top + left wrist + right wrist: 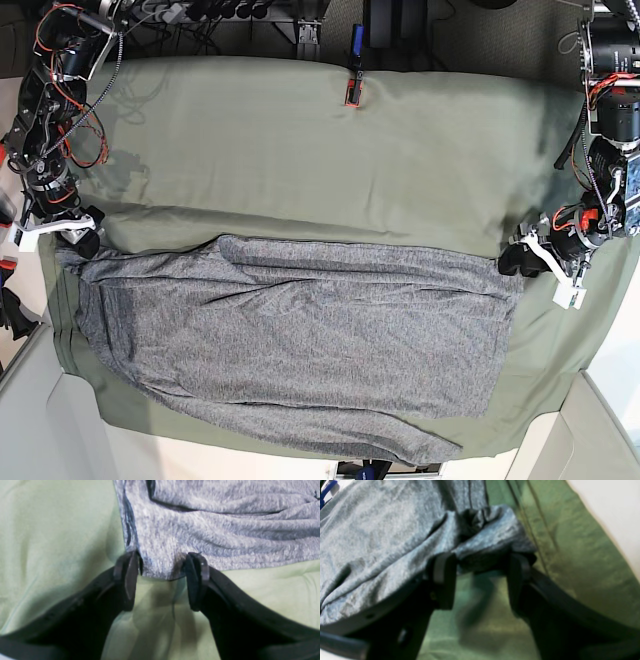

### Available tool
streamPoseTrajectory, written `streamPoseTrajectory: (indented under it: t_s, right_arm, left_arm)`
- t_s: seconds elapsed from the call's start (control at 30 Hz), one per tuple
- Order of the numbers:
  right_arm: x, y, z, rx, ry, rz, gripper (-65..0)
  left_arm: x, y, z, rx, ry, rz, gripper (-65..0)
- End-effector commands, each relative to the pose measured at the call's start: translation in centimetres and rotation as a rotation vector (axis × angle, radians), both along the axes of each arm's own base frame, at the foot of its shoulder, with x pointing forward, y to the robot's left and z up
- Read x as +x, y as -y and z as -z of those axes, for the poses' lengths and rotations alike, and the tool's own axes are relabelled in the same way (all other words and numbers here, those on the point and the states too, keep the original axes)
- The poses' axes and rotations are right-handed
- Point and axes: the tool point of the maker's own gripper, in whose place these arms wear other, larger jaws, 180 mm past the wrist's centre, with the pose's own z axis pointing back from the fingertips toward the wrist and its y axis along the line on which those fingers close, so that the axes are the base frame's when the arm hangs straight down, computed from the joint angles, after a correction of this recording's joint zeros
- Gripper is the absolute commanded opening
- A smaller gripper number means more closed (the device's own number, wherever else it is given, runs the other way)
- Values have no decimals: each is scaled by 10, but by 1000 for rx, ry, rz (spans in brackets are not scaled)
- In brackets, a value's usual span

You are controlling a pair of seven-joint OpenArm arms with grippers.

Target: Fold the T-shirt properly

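Note:
The heather-grey T-shirt (300, 340) lies spread flat across the front half of the table in the base view. My left gripper (512, 262) is at its far right corner. In the left wrist view the shirt's corner (160, 567) sits between the tips of the left gripper (162, 557), whose jaws stand wide apart. My right gripper (82, 236) is at the shirt's far left corner. In the right wrist view a bunched fold of the shirt (490, 530) lies between the spread tips of the right gripper (481, 560) and runs on past one finger (443, 577).
The olive-green table cloth (300, 150) covers the table, wrinkled behind the shirt. A small red and black object (352, 92) lies at the back centre edge. The shirt's front hem reaches close to the table's front edge (300, 450). Cables hang at the back left.

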Motion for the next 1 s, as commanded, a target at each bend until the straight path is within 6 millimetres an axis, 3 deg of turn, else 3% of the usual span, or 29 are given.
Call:
streamPoseTrajectory:
  t_s: [0.0, 0.3, 0.63, 0.73, 0.97]
  right_arm:
    - [7, 2, -10, -5, 28, -3, -329]
    - [9, -25, -1, 57, 30, -11, -329]
    - [14, -40, -1, 95, 41, -13, -329]
    - [15, -40, -9, 102, 37, -32, -329]
    - [18, -25, -53, 7, 73, -54, -329]
  left_arm:
    - [9, -12, -12, 34, 24, -20, -313]
    - [32, 21, -17, 6, 70, 2, -313]
    - [38, 21, -21, 3, 89, -16, -313]
    - [43, 20, -27, 6, 98, -16, -313]
    - [41, 23, -28, 5, 67, 26, -313]
